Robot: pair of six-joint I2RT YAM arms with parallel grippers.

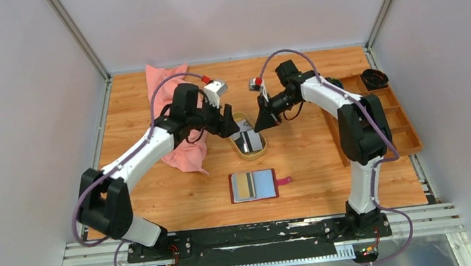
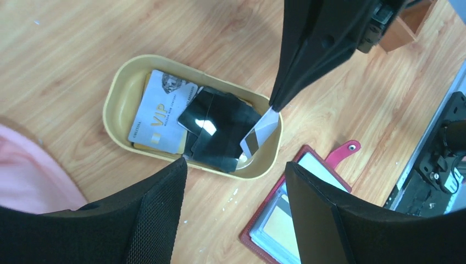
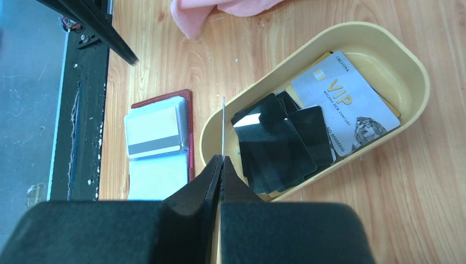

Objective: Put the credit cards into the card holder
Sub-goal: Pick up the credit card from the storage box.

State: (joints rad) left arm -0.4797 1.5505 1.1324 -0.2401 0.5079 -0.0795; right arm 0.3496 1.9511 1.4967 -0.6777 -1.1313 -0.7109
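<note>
Right gripper: fingers pressed together on a thin white card with a dark stripe, pinched by one end. The card shows edge-on in the right wrist view and hangs tilted in the left wrist view. Its free end sits over the end of the oval tan plastic dish nearest the wallet; contact with the rim can't be made out.

Left gripper: fingers spread wide, nothing between them, poised over the dish's long side opposite the right arm.

In the dish: several glossy black cards overlapping in a loose heap, partly covering a pale grey VIP card that lies flat at the far end.

Dark red leather-like folding card holder: open flat on the light wooden table, just nearer the arm bases than the dish. Its strap tab points to the right. Clear sleeves face up, with a striped pale card showing in one.

Further out: a crumpled pink cloth lies left of the dish under the left arm. A brown wooden compartment tray sits at the table's right edge.
</note>
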